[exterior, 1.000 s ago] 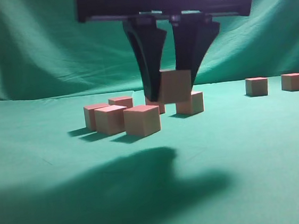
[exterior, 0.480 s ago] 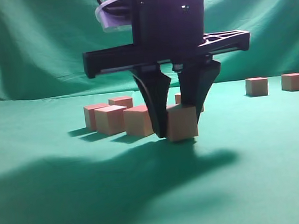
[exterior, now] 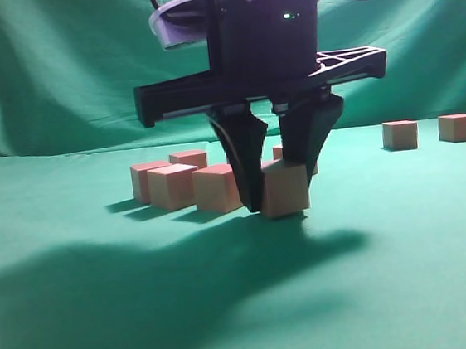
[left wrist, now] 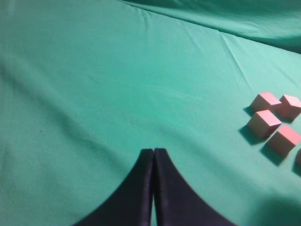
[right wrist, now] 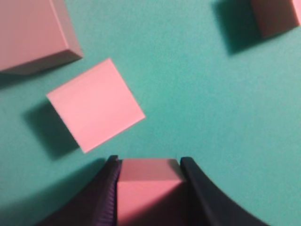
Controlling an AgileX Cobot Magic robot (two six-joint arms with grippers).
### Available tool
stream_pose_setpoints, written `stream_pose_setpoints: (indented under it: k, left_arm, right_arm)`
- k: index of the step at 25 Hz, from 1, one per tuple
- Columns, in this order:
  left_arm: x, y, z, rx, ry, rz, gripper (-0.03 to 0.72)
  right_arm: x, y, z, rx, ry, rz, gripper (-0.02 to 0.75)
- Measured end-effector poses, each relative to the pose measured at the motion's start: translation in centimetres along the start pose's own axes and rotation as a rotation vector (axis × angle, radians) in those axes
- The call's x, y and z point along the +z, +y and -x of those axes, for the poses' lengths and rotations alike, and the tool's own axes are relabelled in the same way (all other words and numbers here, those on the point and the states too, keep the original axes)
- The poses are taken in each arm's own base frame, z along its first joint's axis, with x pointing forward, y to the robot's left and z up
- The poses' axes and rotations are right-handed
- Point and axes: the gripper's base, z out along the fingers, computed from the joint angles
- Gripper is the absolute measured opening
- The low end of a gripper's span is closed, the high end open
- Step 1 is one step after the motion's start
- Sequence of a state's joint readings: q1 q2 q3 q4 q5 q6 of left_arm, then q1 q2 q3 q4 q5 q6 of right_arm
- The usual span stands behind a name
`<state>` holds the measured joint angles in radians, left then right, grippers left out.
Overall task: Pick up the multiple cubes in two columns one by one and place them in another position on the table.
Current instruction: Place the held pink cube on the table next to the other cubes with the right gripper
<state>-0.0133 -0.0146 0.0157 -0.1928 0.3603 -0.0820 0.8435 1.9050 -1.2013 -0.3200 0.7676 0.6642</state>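
Observation:
My right gripper (exterior: 276, 202) is shut on one cube (exterior: 284, 188), holding it down at the green table (exterior: 394, 274) just right of a front cube (exterior: 214, 188). In the right wrist view that held cube (right wrist: 149, 188) sits between the black fingers (right wrist: 200, 190), with another cube (right wrist: 95, 104) lying just ahead on the cloth. A cluster of cubes (exterior: 172, 186) stands to the left, and three more cubes (exterior: 400, 134) lie at the far right. My left gripper (left wrist: 154, 151) is shut with nothing in it, hovering over bare cloth, with several cubes (left wrist: 264, 123) off to its right.
A draped green backdrop (exterior: 56, 76) closes off the rear. The right arm's shadow darkens the cloth in front (exterior: 170, 289). Two more cubes (right wrist: 33, 35) show at the top corners of the right wrist view.
The right gripper has come down with the cube from mid-air to table level, then barely shifted in the last half second. The other cubes have not moved.

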Motion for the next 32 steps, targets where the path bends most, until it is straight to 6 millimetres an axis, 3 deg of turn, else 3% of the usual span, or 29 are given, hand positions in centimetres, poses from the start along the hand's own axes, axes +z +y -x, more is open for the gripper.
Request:
stream_pose_setpoints:
  k: [3, 11, 18, 25, 26, 27, 32]
  left_arm:
    - [0.0, 0.0, 0.0, 0.000, 0.000, 0.000, 0.000]
    - [0.0, 0.0, 0.0, 0.000, 0.000, 0.000, 0.000]
    - [0.0, 0.0, 0.0, 0.000, 0.000, 0.000, 0.000]
    - [0.0, 0.0, 0.0, 0.000, 0.000, 0.000, 0.000]
    - [0.0, 0.0, 0.0, 0.000, 0.000, 0.000, 0.000]
    - [0.0, 0.0, 0.0, 0.000, 0.000, 0.000, 0.000]
    - [0.0, 0.0, 0.0, 0.000, 0.000, 0.000, 0.000]
  right_arm:
    - [0.0, 0.0, 0.0, 0.000, -0.001, 0.001, 0.255]
    - [0.0, 0.3, -0.2, -0.007, 0.018, 0.029, 0.582]
    - [-1.6, 0.0, 0.6, -0.044, 0.085, -0.025, 0.603]
    - [-5.7, -0.6, 3.2, -0.094, 0.110, -0.121, 0.603]
    - [-6.2, -0.8, 3.6, -0.104, 0.090, -0.137, 0.543]
    - [-6.8, -1.0, 4.0, -0.115, 0.061, -0.157, 0.545]
    - [-11.1, -3.8, 4.9, -0.102, -0.082, -0.218, 0.545]
